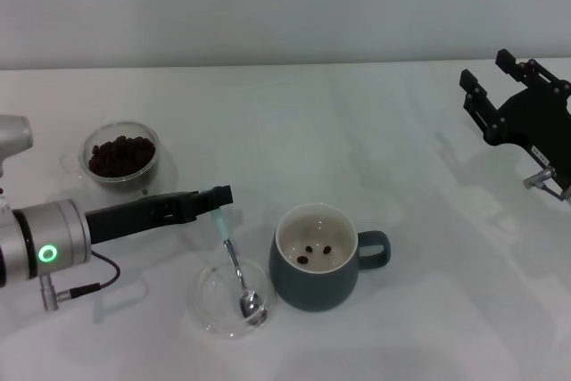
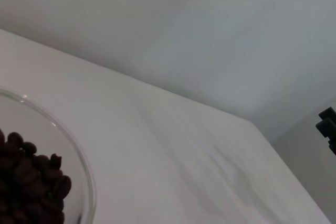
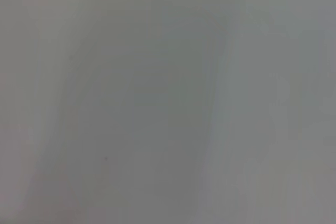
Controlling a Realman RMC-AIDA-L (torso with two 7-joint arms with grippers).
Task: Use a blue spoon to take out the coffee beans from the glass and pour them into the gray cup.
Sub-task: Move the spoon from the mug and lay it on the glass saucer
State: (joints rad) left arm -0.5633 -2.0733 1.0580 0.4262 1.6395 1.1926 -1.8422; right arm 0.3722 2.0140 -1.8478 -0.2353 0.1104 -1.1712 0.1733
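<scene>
Nearby, saucer [image 1: 217,303] under blue spoon [image 1: 237,267], beside gray cup [image 1: 319,258]

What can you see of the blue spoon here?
The blue spoon has a shiny metal bowl, thin neck and pale blue handle. Its bowl rests in the clear saucer left of the gray cup, handle slanting up and away. The left gripper is at the handle's end.

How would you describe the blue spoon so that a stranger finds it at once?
Start at the dark blue-gray mug near the table's front edge. On its left lies a flat clear saucer; the blue spoon rests there, metal bowl down. It alone has a pale blue handle, held by the left gripper.
</scene>
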